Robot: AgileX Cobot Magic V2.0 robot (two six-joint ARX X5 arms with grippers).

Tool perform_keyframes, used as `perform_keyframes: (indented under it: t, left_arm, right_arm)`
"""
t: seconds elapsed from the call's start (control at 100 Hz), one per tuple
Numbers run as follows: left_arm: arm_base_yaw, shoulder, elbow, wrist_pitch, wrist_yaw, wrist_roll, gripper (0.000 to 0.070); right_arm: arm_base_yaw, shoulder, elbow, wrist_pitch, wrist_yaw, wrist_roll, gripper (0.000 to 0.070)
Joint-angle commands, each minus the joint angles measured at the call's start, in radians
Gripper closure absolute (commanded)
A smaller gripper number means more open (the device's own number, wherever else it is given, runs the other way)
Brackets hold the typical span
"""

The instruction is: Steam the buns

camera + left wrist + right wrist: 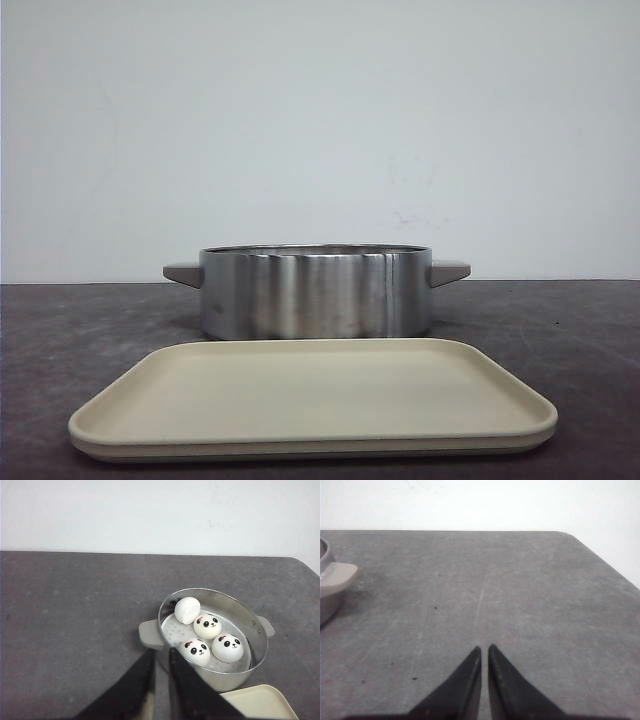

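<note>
A round steel pot (316, 290) with a grey handle on each side stands on the dark grey worktop (80, 330), and a flat cream tray (312, 398) lies just in front of it, nearer the front camera, with nothing on it. From the front view the pot's wall hides what is inside, but the left wrist view looks down into it: the four buns (209, 634) sit together on a pale perforated insert (172, 630) at the bottom of the pot. Three of them show their panda faces, with black eye patches and small red marks above the eyes; the fourth, at the far side of the group, is turned so that only its plain white surface shows. The buns lie close, some of them touching their neighbours. The left gripper (161, 656) is held high above the worktop, well back from the pot and its grey handle, and its dark fingers (187, 685) are drawn nearly together with only a thin slit between them, holding nothing. The right gripper (484, 650) is over bare worktop, well apart from the pot, whose handle shows at the edge of the right wrist view; its fingers (465, 680) are likewise closed almost tip to tip and hold nothing.
</note>
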Motion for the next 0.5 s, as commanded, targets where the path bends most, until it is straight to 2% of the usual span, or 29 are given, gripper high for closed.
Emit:
perform_keyframes:
  t: [0.0, 0.11, 0.49]
  left_arm:
    - [-0.005, 0.004, 0.01, 0.01, -0.003, 0.003, 0.0699]
    - [-0.005, 0.004, 0.01, 0.01, -0.003, 0.003, 0.0699]
    - [-0.005, 0.004, 0.01, 0.01, -0.003, 0.003, 0.0699]
  right_arm:
    - [0.0, -0.002, -0.004, -0.01, -0.035, -0.013, 0.0683]
    - [0.0, -0.002, -0.004, -0.012, -0.089, -0.014, 0.0683]
    - [0.0, -0.002, -0.004, 0.012, -0.082, -0.015, 0.0683]
